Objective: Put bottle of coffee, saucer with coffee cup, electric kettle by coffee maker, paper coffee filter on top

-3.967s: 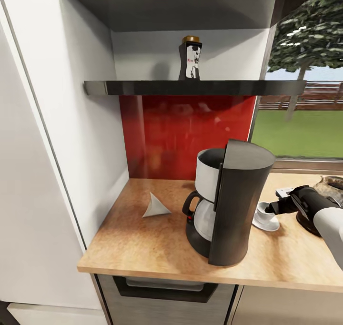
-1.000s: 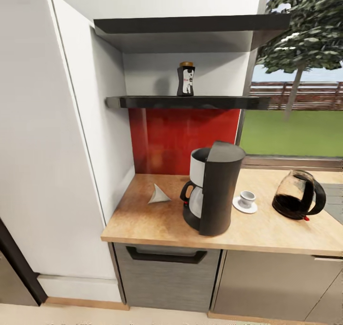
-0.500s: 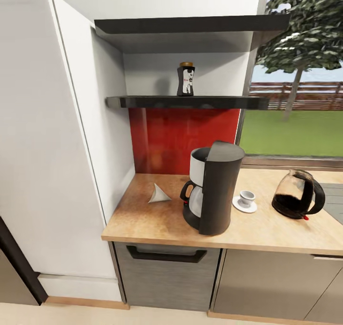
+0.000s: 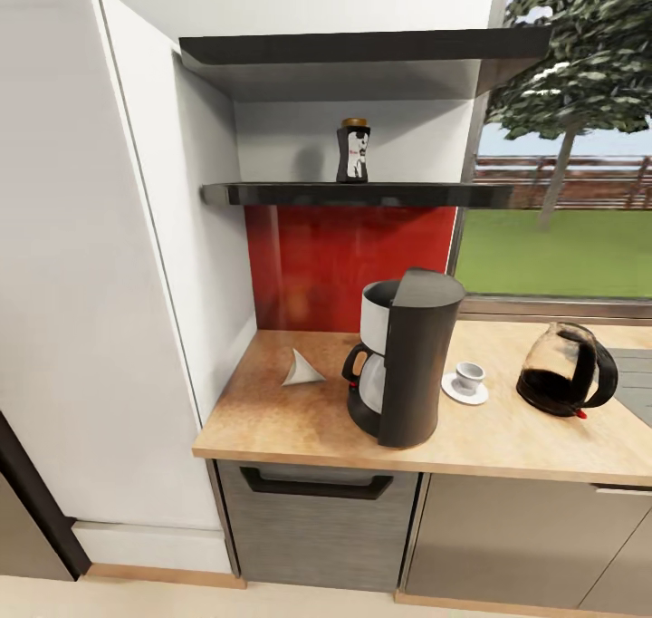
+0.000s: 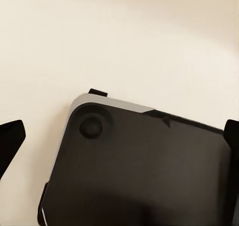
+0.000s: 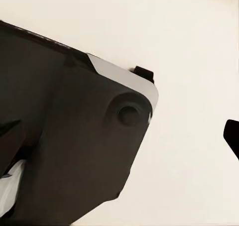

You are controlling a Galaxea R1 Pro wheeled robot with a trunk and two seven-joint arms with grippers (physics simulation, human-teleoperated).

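The dark grey coffee maker [image 4: 404, 366] stands on the wood-coloured countertop [image 4: 272, 419]. A white paper coffee filter [image 4: 302, 370] lies to its left. On its right, the white coffee cup [image 4: 469, 376] sits on the saucer [image 4: 453, 391]. Further right is the glass electric kettle [image 4: 566, 370]. The bottle of coffee [image 4: 353, 150] stands on the black shelf [image 4: 272, 194] above. My left gripper [image 5: 119, 141] and right gripper [image 6: 119, 141] both hang open over my dark base, nothing between the fingers.
A tall white cabinet [image 4: 100, 283] walls the counter's left end. A red backsplash [image 4: 344, 255] lies behind, and a window [image 4: 561, 237] is at the right. Grey cabinet fronts with a drawer handle [image 4: 317, 487] sit below the worktop. Cream floor [image 5: 119, 37] surrounds my base.
Since four seconds ago the view has pulled back from the counter, and my right arm has withdrawn from beside the cup and saucer. In the last second nothing has visibly moved.
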